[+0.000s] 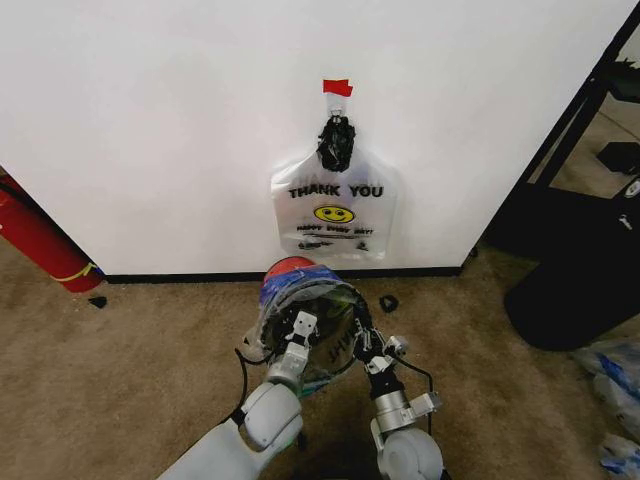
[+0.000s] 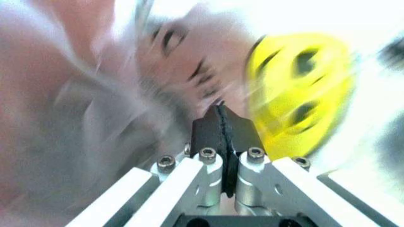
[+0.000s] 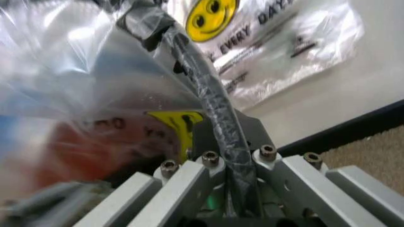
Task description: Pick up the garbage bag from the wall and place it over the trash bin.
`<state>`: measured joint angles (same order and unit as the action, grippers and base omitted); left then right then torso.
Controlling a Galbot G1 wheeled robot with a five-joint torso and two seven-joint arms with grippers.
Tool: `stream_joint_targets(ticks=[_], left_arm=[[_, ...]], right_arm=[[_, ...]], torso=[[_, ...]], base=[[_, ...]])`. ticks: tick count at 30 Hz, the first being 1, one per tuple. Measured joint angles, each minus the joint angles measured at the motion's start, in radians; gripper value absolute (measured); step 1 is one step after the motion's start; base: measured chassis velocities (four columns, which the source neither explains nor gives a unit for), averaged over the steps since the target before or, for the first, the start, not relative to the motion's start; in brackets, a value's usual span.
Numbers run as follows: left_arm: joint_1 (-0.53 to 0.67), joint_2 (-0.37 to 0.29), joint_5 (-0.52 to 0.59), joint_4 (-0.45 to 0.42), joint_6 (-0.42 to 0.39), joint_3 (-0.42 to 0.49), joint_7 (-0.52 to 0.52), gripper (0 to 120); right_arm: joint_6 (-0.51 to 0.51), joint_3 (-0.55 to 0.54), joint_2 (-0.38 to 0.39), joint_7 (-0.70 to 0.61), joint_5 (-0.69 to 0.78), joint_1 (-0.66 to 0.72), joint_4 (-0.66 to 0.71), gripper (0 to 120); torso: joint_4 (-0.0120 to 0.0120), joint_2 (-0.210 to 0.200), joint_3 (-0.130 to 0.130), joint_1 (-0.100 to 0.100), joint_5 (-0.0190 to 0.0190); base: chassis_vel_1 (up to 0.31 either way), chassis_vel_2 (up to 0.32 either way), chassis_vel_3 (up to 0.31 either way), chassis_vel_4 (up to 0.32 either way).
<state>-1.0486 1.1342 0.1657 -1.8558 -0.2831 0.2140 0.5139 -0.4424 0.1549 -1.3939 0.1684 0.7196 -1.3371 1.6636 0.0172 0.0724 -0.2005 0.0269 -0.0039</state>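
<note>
The garbage bag (image 1: 338, 345), thin clear plastic with black print and a blue strip, is stretched around the trash bin (image 1: 290, 267) on the carpet just in front of the wall (image 1: 150, 120). The bin's dark rim and a red part show through the film. My left gripper (image 1: 300, 325) is shut, inside the bag's open mouth; in the left wrist view its fingers (image 2: 208, 130) press together with the bag's yellow smiley (image 2: 296, 90) close behind. My right gripper (image 1: 367, 345) is shut on the bag's near-right edge, a dark bunched strip of film between the fingers (image 3: 249, 130).
A like printed bag (image 1: 335, 215) hangs on the wall from a hook with red tape (image 1: 338, 88). A red cylinder (image 1: 40, 240) leans at the left. A big black sack (image 1: 580, 290) and loose plastic (image 1: 615, 370) lie at the right. A small black bit (image 1: 388, 302) lies on the carpet.
</note>
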Motion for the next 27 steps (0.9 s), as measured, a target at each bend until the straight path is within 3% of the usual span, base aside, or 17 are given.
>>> stream_joint_targets(ticks=[7,8,9,10,11,12,13,14,24,27], left_arm=[[-0.019,-0.013,0.037,-0.076,-0.043,0.034,0.006,0],[-0.02,-0.006,0.04,-0.069,-0.045,0.046,0.011,0],[-0.02,-0.006,0.04,-0.069,-0.045,0.046,0.011,0],[-0.017,0.002,0.045,-0.048,-0.041,0.052,0.01,0],[-0.01,0.009,0.048,-0.037,-0.035,0.053,0.009,0],[-0.001,0.016,0.051,-0.011,-0.025,0.056,0.009,0],[0.006,0.021,0.052,0.008,-0.019,0.057,0.008,0],[0.013,0.027,0.052,0.025,-0.011,0.058,0.007,0],[0.034,0.049,0.049,0.045,-0.017,0.07,0.025,0],[0.052,0.082,0.034,0.069,-0.044,0.049,0.065,0]], right_arm=[[-0.006,0.0,-0.028,0.0,0.0,0.037,-0.061,0],[-0.01,0.005,-0.037,-0.019,-0.003,0.044,-0.068,0],[-0.01,0.005,-0.037,-0.019,-0.003,0.044,-0.068,0],[-0.025,0.018,-0.04,-0.036,-0.009,0.049,-0.069,0],[-0.028,0.017,-0.044,-0.037,-0.017,0.045,-0.069,0],[-0.034,0.01,-0.049,-0.036,-0.033,0.041,-0.069,0],[-0.039,0.005,-0.053,-0.032,-0.05,0.037,-0.066,0],[-0.049,0.004,-0.055,-0.028,-0.066,0.033,-0.062,0],[-0.103,0.007,-0.059,-0.036,-0.168,0.026,-0.068,0],[-0.116,0.001,-0.063,-0.043,-0.201,0.02,-0.074,0]], torso=[[0.0001,0.0,0.0,0.0,0.0001],[-0.0016,0.0,0.0,0.0,0.0018],[-0.0016,0.0,0.0,0.0,0.0018],[0.001,0.0,0.0,0.0,-0.0007],[0.0015,0.0,0.0,0.0,-0.0025],[0.0007,0.0,0.0,0.0,0.002],[-0.0009,0.0,0.0,0.0,0.0015],[0.0,0.0,0.0,0.0,-0.0008],[0.0002,0.0,0.0,0.0,-0.0003],[0.0001,0.0,0.0,0.0,-0.0001]], base=[[0.0,0.0,0.0,0.0],[0.0,0.0,0.0,0.0],[0.0,0.0,0.0,0.0],[0.0,0.0,0.0,0.0],[0.0,0.0,0.0,0.0],[0.0,0.0,0.0,0.0],[0.0,0.0,0.0,0.0],[0.0,0.0,0.0,0.0],[0.0,0.0,0.0,0.0],[0.0,0.0,0.0,0.0]])
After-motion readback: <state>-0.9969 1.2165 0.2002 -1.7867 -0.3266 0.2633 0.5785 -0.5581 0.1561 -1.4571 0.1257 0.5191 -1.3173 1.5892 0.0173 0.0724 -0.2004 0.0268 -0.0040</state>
